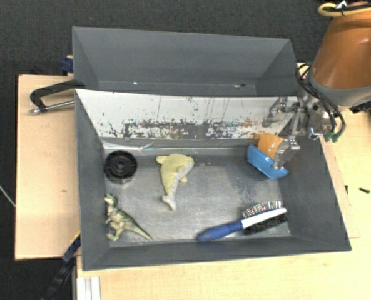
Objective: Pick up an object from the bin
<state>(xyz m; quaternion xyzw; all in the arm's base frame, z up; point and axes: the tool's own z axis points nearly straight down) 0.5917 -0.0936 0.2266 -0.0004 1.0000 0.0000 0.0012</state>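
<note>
the grey bin (90, 186) had the gripper (281, 160) at its upper right, against a blue and orange toy (261, 157) near the right wall; whether the jaws gripped it could not be told. a blue brush (248, 222) lay lower right, a black disc (120, 165) left.

The grey bin (89, 167) holds five loose things, one of each kind: one black round disc (120, 165), one pale yellow-green dolphin toy (174, 172), one small dinosaur figure (118, 220) (much the same pale green), one blue-handled brush (248, 222) and one blue-and-orange piece (265, 155).
</note>
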